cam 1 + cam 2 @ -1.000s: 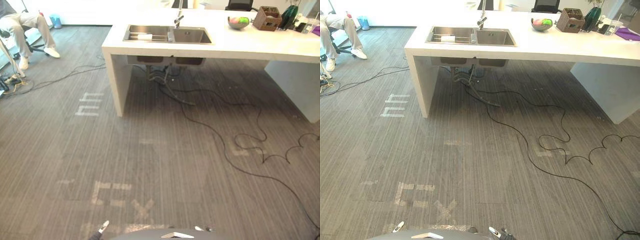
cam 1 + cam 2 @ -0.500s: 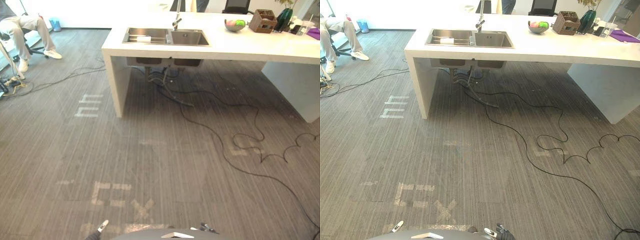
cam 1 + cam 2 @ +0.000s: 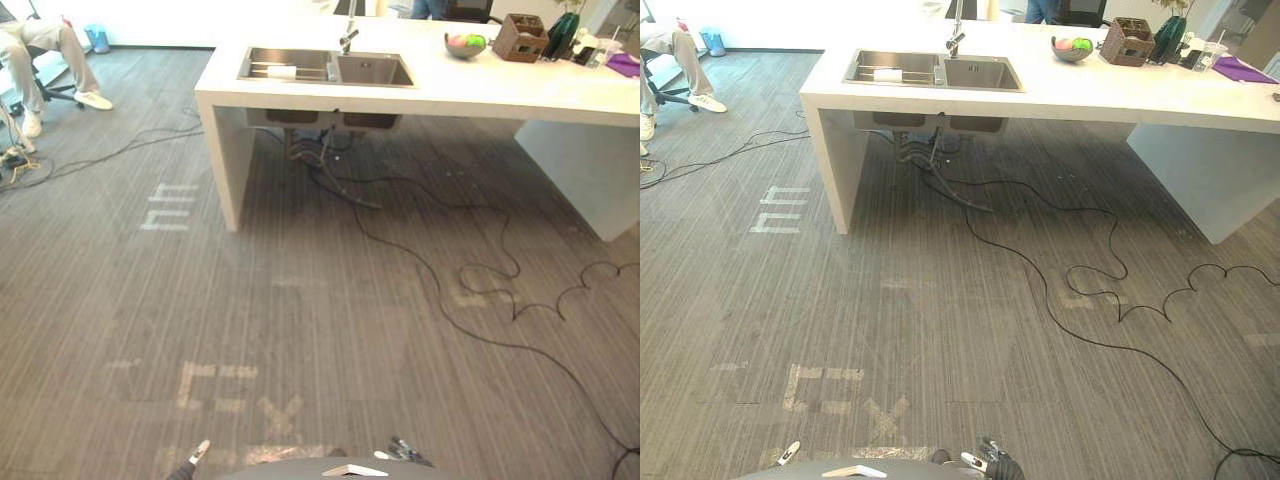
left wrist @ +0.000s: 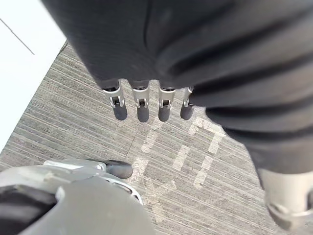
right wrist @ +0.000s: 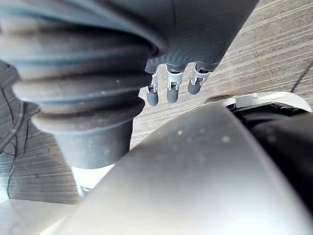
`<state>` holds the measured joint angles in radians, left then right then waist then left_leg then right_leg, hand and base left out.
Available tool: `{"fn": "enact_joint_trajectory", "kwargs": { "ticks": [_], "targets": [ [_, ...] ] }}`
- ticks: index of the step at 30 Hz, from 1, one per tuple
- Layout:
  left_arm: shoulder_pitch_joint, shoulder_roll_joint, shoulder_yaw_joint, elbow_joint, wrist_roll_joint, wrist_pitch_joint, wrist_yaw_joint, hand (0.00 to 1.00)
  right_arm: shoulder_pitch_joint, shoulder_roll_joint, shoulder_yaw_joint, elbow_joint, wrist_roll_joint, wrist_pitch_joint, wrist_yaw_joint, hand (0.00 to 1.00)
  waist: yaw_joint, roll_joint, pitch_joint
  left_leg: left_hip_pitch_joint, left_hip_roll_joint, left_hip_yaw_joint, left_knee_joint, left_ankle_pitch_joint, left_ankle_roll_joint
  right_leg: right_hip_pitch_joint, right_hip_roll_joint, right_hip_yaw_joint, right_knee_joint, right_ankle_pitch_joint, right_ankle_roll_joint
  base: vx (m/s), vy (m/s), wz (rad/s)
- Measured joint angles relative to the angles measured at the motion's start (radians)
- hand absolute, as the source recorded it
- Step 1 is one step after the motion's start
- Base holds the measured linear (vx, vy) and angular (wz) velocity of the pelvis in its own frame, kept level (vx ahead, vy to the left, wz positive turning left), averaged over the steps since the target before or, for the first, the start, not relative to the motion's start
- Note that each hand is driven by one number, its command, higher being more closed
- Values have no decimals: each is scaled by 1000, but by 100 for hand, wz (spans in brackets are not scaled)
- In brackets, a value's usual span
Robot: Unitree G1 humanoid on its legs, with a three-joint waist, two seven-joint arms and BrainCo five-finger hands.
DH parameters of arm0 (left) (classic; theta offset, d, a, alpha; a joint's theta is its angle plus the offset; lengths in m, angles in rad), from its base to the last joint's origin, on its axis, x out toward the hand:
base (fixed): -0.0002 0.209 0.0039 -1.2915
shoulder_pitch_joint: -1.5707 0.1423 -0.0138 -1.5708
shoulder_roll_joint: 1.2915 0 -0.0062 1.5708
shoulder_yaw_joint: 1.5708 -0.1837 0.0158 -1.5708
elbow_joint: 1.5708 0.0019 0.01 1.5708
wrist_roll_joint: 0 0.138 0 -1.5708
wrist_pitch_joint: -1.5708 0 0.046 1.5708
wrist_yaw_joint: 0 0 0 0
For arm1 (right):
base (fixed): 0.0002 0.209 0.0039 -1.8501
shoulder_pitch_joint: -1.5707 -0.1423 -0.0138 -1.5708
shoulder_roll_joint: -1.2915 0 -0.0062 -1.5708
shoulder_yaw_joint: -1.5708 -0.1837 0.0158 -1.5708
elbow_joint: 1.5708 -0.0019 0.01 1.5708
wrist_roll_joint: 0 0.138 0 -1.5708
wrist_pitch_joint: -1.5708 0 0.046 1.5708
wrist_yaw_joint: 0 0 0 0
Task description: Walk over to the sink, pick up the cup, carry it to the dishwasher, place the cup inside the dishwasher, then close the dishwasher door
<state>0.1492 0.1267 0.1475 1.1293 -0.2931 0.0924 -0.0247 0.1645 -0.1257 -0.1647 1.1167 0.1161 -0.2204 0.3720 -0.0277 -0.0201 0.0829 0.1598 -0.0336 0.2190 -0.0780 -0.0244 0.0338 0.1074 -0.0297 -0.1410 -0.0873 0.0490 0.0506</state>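
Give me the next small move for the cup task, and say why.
Probably a step straight forward toward the sink. It sits in the white counter across a wide stretch of floor, well beyond reach, and the left hand and right hand both hang open, holding nothing.

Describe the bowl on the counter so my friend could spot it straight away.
Find the long white counter with a steel double sink set into its left end. Follow the top rightward past the tap to a small dark bowl. It holds pink and green round things, and the brown box beside it is square.
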Motion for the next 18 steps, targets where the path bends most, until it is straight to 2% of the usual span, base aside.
{"fn": "enact_joint_trajectory", "kwargs": {
  "ticks": [2,3,5,6,7,9,10,12,14,15,17,18],
  "targets": [
    [0,-4,0,0,-3,-5,18,0,-1,1,-6,0,15,-14,15,0,0,4,0,-1,-1,-1,2,-11,0,-9,-3,1,24,-24,1,-25,-5,-1],
    [0,-7,0,-2,-9,-8,34,0,-1,2,-8,-3,17,-28,25,0,-4,6,7,-13,-1,-4,31,-33,7,-44,-13,-4,106,-70,-1,-17,27,5],
    [0,-6,-1,-11,-10,-17,48,0,-1,17,-24,-13,38,-47,25,0,-7,-5,15,-35,-13,-15,102,-89,14,-117,-53,-11,297,-168,31,-3,36,10],
    [1,-6,-1,-16,-12,-27,59,0,4,22,-40,-21,48,-60,24,0,-8,-3,26,-37,-25,-22,131,-109,28,-169,-76,-9,456,-206,33,13,32,11],
    [2,-8,-1,-15,-20,-29,70,0,3,26,-45,-39,62,-68,26,0,-9,-3,31,-31,-25,-27,153,-126,40,-265,-105,-5,664,-201,16,26,32,11],
    [6,-8,-1,-16,-28,-30,84,0,0,30,-45,-39,83,-87,32,0,-19,-5,37,-5,-16,-35,164,-144,42,-328,-116,-9,798,-224,7,121,12,20],
    [8,-8,0,-15,-40,-31,87,0,1,33,-45,-39,91,-91,32,0,-23,-5,37,13,-5,-49,165,-154,37,-343,-119,-28,784,-246,7,242,-23,38],
    [6,-10,9,-16,-41,-31,87,0,1,38,-45,-39,109,-100,33,0,-35,-3,37,19,18,-70,165,-168,22,-360,-119,-65,652,-247,4,268,-61,37],
    [-3,-16,13,-21,-39,-36,87,0,11,39,-58,-51,139,-121,34,0,-34,17,53,27,64,-82,191,-206,-4,-395,-115,-89,451,-168,11,389,-132,18],
    [-8,-20,19,-21,-39,-37,87,0,12,39,-63,-65,144,-126,34,0,-33,25,64,30,82,-82,209,-226,-14,-403,-109,-85,405,-140,13,438,-177,0],
    [-19,-38,45,-23,-42,-57,104,0,37,42,-74,-115,154,-143,34,0,-31,42,91,45,135,-82,277,-303,-66,-427,-83,-42,283,-52,30,508,-242,-4],
    [-16,-48,67,-37,-43,-74,113,0,57,51,-74,-137,157,-150,34,0,-33,39,96,78,154,-81,302,-353,-89,-420,-83,-14,269,-47,32,506,-276,11]
  ]
}}
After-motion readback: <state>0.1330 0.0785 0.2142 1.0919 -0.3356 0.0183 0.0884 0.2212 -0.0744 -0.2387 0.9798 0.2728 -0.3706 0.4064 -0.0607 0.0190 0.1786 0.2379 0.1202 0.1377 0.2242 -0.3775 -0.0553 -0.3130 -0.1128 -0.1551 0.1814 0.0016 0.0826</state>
